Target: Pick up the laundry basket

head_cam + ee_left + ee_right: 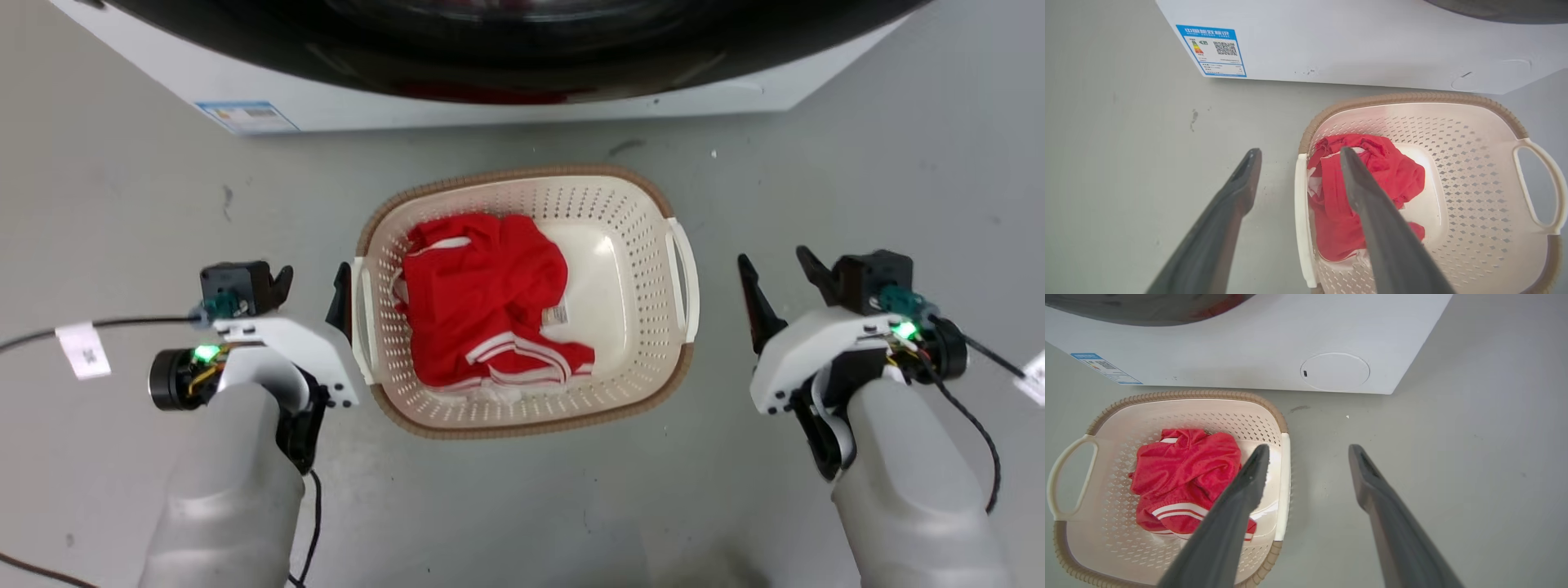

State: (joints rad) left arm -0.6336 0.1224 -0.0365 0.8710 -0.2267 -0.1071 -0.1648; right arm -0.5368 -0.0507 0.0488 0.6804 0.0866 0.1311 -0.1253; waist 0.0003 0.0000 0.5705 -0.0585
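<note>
Head view: laundry basket (629,237) on the grey floor (122,204), just in front of the washing machine (367,110), red garment (482,294) inside. Flanked by both arms: left gripper (312,282) spread wide, inner finger just beside the left handle (363,318); right gripper (774,269) likewise spread, holding nothing, apart from the right handle (684,278). Seems the approach step, no grasp yet. Next probably calls for bringing each pair of fingers around its handle, clamping, then lifting level.

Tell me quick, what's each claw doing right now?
Left claw: open, holding nothing, beside the left handle of the laundry basket.
Right claw: open, holding nothing, short of the right handle.
</note>
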